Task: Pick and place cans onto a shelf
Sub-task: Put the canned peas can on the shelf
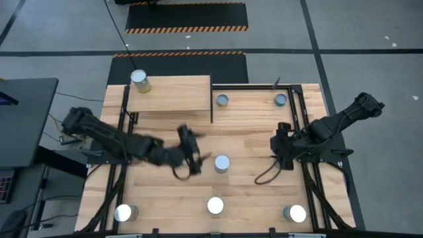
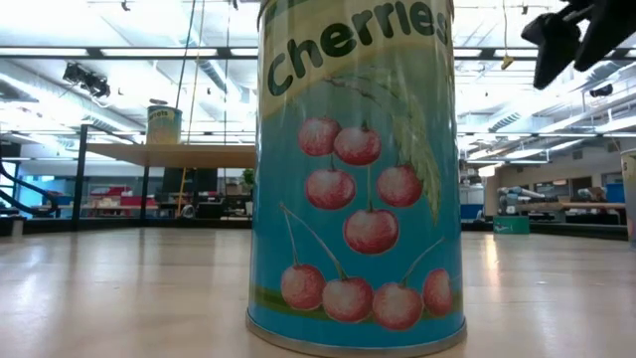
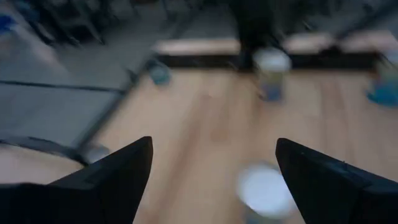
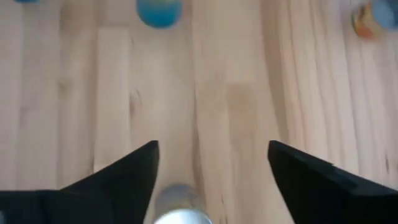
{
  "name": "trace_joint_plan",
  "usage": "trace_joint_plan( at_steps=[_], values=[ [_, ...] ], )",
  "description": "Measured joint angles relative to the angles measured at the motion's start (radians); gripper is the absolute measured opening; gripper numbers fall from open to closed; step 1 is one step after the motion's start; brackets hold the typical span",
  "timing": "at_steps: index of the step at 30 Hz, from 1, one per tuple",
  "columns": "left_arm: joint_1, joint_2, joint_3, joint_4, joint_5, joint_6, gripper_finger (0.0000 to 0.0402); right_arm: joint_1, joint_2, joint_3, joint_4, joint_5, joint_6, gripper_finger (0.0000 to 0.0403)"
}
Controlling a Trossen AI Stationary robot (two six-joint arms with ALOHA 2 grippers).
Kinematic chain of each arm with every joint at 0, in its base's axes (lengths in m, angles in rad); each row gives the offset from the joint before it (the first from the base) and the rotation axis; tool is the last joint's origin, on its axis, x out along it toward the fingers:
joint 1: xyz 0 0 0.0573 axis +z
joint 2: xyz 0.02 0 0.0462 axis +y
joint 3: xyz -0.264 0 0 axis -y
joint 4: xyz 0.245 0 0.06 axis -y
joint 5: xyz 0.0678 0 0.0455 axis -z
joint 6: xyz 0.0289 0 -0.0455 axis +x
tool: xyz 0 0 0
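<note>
You've got the butcher-block table [image 1: 251, 125] with the shelf [image 1: 175, 92] raised over its far-left corner; everything below is placed from that shelf. One can [image 1: 139, 80] already stands on the shelf's far-left corner, and the low view shows it up on the board too. Seven more cans are on the tabletop: two just off the shelf's right edge along the far side [image 1: 222, 100] [image 1: 281, 100], one under the right gripper, a centre can [image 1: 221, 164] well in front of the shelf, and three along the near edge, well apart from it [image 1: 125, 213] [image 1: 215, 205] [image 1: 295, 213]. The near-middle one fills the low view, a blue cherries label [image 2: 356, 179].

Left gripper [image 1: 192, 153] hovers in front of the shelf, beside the centre can, jaws spread wide, nothing between them in its wrist view [image 3: 211, 171]. Right gripper [image 1: 283, 144] sits far to the shelf's right, jaws also wide and empty [image 4: 211, 168]; a silver can top shows just at its fingers, probably directly below, though the view is blurred.

Risks from here: your left fingers come in from the side, so a low approach could knock the centre can over. Carrying it up, the can or wrist could clip the shelf's front edge. Set it too near the shelved can and you bump that off the corner.
</note>
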Motion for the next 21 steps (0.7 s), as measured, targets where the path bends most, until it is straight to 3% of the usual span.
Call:
trace_joint_plan(
  at_steps=[5, 10, 16, 21],
  values=[
    [0.054, -0.097, 0.003, -0.001, 0.121, 0.056, 0.0348, -0.070, 0.001, 0.006, -0.157, -0.144, 0.028, 0.0360],
    [0.047, -0.101, -0.020, -0.022, 0.146, 0.062, 0.0348, -0.076, 0.000, -0.057, -0.278, -0.205, 0.101, 0.0367],
    [0.042, -0.047, -0.021, -0.014, 0.158, 0.029, 0.0348, -0.084, 0.000, -0.135, -0.257, -0.230, 0.097, 0.0368],
    [0.043, -0.009, -0.020, -0.012, 0.160, 0.012, 0.0348, -0.112, 0.001, -0.211, -0.133, -0.305, 0.091, 0.0368]
  ],
)
